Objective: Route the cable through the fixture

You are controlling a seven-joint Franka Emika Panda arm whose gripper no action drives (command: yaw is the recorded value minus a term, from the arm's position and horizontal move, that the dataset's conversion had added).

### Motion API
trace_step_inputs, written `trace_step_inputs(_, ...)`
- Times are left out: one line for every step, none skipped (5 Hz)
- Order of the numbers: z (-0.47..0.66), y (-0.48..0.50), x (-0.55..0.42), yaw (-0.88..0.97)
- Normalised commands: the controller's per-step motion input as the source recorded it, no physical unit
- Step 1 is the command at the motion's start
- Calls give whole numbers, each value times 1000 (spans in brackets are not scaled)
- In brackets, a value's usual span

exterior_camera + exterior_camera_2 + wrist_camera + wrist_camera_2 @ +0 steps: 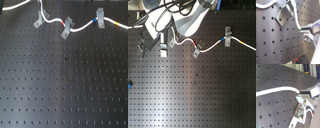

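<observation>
- I see the cable (82,25) lying across the far part of the black board (65,85) in both exterior views.
- In the first exterior view it passes the wide clip (100,19) and the middle clip (66,29), then reaches the fixture (38,21) toward the first exterior view's left.
- In the second exterior view the gripper (163,42) sits just beside the fixture (173,44).
- The jaws are clamped on the cable.

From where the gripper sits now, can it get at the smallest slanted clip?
Probably yes: the gripper sits near the fixture in the first wrist view, with the cable running across the board into its jaws.
</observation>
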Motion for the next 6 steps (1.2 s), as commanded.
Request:
trace_step_inputs(322,-145,-161,0)
trace_step_inputs(290,-122,-137,0)
trace_step_inputs(217,96,-130,71)
trace_step_inputs(162,281,-226,214)
trace_step_inputs(351,353,-87,226)
trace_step_inputs(501,258,46,206)
